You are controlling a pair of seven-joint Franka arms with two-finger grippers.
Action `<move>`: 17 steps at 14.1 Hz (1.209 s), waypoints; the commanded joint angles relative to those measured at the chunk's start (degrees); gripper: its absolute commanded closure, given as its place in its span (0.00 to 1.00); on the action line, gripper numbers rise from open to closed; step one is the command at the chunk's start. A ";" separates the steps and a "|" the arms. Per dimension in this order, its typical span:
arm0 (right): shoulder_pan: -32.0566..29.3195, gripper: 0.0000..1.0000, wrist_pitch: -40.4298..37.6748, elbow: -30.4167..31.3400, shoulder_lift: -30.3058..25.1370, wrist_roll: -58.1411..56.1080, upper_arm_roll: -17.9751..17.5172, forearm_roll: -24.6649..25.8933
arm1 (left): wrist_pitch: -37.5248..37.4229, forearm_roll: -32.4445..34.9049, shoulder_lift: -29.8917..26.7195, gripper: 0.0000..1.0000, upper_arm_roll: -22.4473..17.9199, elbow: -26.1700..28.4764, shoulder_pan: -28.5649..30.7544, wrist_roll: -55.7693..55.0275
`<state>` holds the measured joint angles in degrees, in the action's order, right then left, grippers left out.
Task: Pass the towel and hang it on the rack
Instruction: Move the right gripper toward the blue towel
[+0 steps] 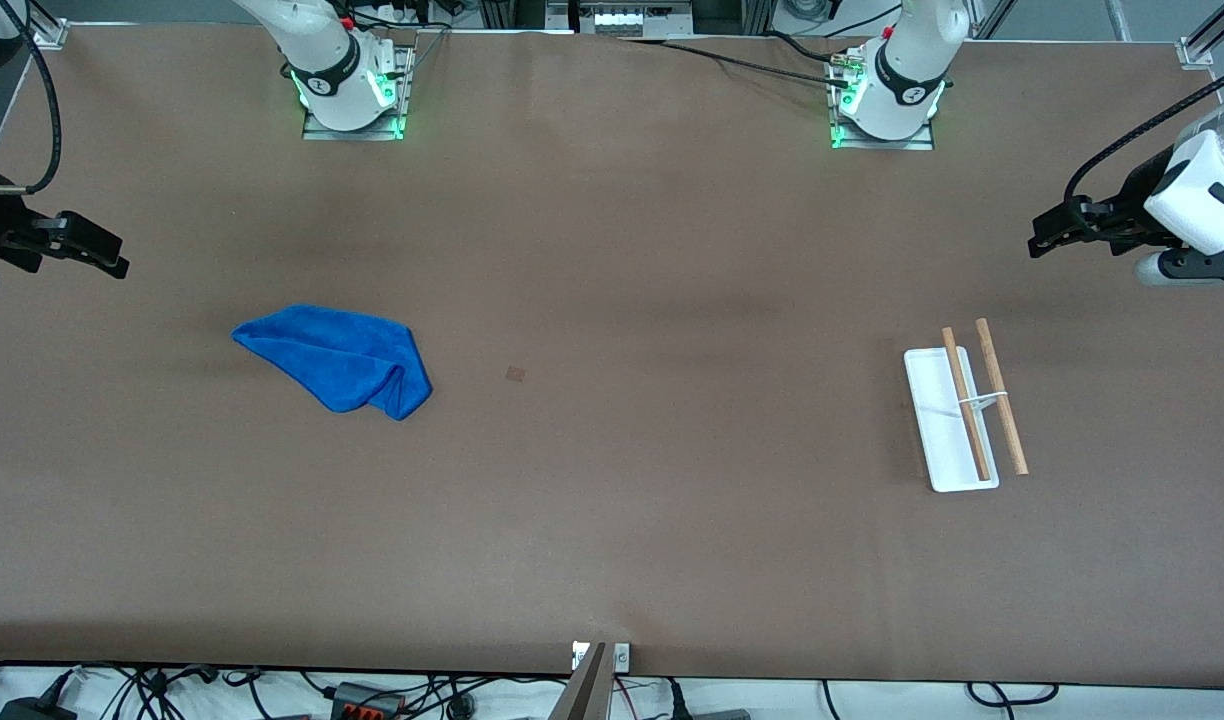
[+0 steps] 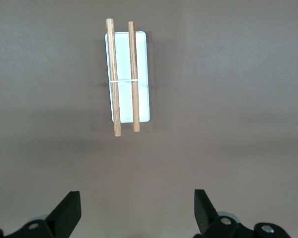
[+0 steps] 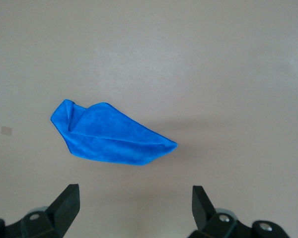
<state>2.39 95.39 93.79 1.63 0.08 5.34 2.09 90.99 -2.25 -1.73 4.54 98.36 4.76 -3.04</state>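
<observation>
We see the towel point(image 1: 337, 358), a bright blue plush cloth, lying crumpled in a soft folded wedge on the matte brown table point(image 1: 612, 520), toward the right arm's end. The rack point(image 1: 960, 408) sits well apart from it toward the left arm's end: a flat white rectangular plastic base carrying two thin, round, light-brown wooden rods, parallel and joined by a slim white crosspiece. The right gripper point(image 3: 134, 201) hangs over the table near the towel, its black jaws spread wide and holding nothing. The left gripper point(image 2: 136, 206) hangs over the table near the rack, jaws likewise released and empty.
</observation>
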 commanded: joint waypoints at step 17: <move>8.40 0.00 11.92 5.70 16.55 -0.61 -0.95 0.11 | -2.22 1.02 0.85 0.00 -0.23 -2.29 -0.01 0.49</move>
<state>7.91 105.98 100.05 15.77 -0.27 4.19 2.07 89.99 -2.24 -1.72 4.42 97.87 4.81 -3.03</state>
